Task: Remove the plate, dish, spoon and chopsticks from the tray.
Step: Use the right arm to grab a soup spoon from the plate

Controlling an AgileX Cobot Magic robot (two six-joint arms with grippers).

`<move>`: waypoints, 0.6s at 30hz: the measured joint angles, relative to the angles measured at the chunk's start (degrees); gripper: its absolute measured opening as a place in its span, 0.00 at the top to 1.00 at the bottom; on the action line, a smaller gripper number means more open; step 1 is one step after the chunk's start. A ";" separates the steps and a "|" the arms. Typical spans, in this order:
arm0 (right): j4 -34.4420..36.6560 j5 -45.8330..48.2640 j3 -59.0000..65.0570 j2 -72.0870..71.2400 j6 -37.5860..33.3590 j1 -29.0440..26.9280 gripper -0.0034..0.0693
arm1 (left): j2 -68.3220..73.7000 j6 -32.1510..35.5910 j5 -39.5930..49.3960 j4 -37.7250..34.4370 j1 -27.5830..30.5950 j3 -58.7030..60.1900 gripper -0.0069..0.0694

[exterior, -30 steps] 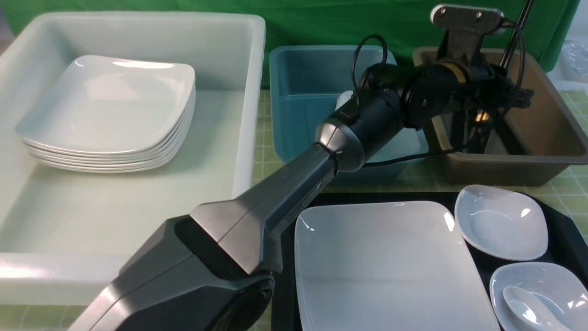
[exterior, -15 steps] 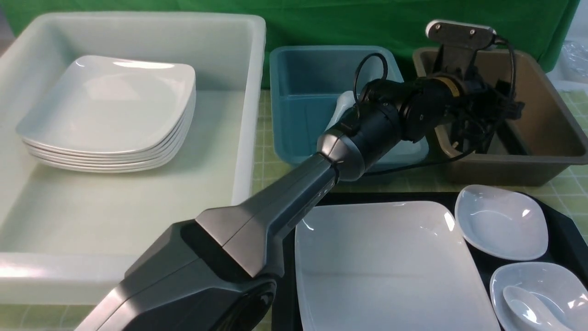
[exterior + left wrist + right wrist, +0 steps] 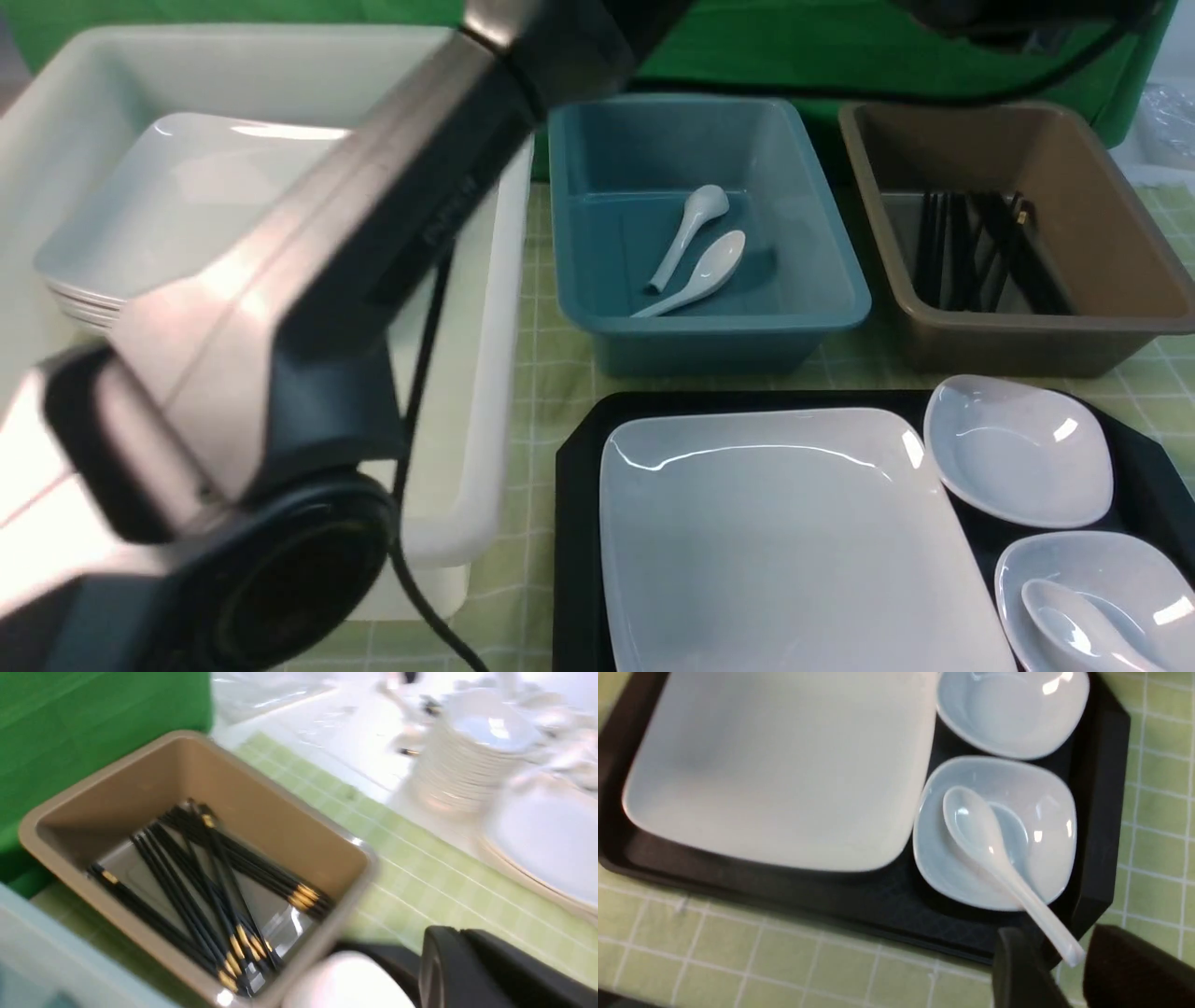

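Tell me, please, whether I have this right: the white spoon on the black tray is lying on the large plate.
Not quite: on the black tray, the white spoon lies in the nearer small dish beside the large plate, as the right wrist view shows.

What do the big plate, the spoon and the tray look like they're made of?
Plate: glossy white with sharp highlights along its rim, so glazed ceramic or melamine; the look can't settle which. Spoon: same glossy white finish, probably the same material. Tray: matte black with a fine textured surface, likely moulded plastic.
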 joint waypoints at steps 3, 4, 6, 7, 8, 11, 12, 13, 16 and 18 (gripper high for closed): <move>0.00 -0.11 -0.06 6.65 -2.14 0.00 0.61 | -6.77 0.69 3.59 0.00 -0.07 4.32 0.90; -0.06 -0.27 -0.06 8.74 -2.58 0.00 0.61 | -8.90 0.85 3.83 0.06 -0.07 6.46 0.91; -0.12 -0.87 -0.10 12.75 -3.80 0.00 0.61 | -13.64 2.01 4.02 0.19 -0.07 12.89 0.91; -0.12 -0.96 -0.12 14.06 -4.31 0.00 0.61 | -16.40 2.32 4.14 0.35 -0.07 15.12 0.91; -0.12 -1.11 -0.17 15.36 -4.96 0.00 0.61 | -18.23 2.60 4.28 0.60 -0.07 18.42 0.91; -0.17 -1.37 -0.27 19.64 -6.21 0.00 0.61 | -28.93 3.99 4.34 2.41 -0.07 33.69 0.91; -0.17 -1.43 -0.33 21.23 -6.74 0.00 0.61 | -32.96 4.17 4.34 3.55 -0.07 38.38 0.91; -0.17 -1.49 -0.33 22.84 -7.32 0.00 0.61 | -36.28 4.34 4.27 4.74 -0.07 44.45 0.91; -0.17 -1.69 -0.33 26.87 -8.86 -0.15 0.59 | -46.16 4.19 2.98 6.96 -0.07 58.36 0.91; -0.17 -1.91 -0.33 31.03 -10.28 -0.98 0.53 | -59.07 3.18 -2.84 8.41 -0.02 75.98 0.91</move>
